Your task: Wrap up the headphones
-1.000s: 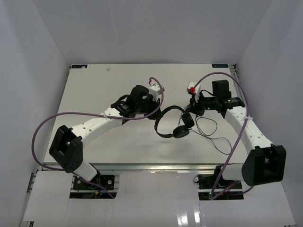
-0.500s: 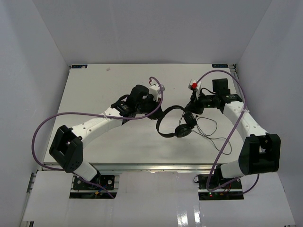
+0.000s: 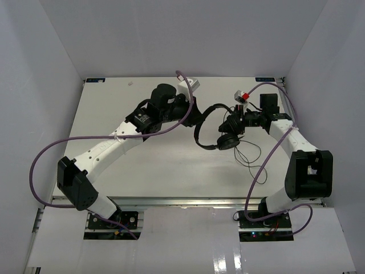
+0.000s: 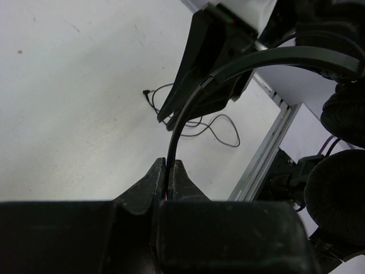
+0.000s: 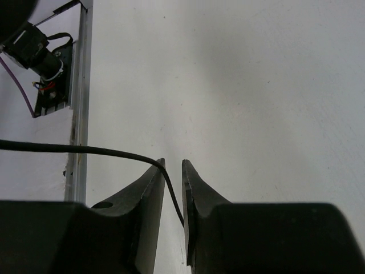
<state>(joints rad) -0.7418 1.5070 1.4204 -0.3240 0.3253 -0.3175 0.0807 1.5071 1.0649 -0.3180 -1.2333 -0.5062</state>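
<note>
The black headphones [image 3: 201,130] are held above the table's middle. Their headband [image 4: 188,108] arcs from my left gripper [image 4: 169,165], which is shut on its middle, also seen in the top view [image 3: 193,113]. The two round earcups [image 4: 336,194] hang at the right by my right gripper [image 3: 234,123]. The thin black cable [image 3: 251,157] trails in loose loops on the table below the right gripper. In the right wrist view the cable [image 5: 85,149] comes in from the left and runs down between my right gripper's [image 5: 173,165] fingers, which stand a small gap apart, wider than the cable.
The white table is enclosed by white walls at the back and sides. An aluminium rail [image 5: 80,114] runs along the near edge. Purple robot cables [image 3: 43,154] loop beside both arms. The cable's plug end [image 4: 146,92] lies on the table.
</note>
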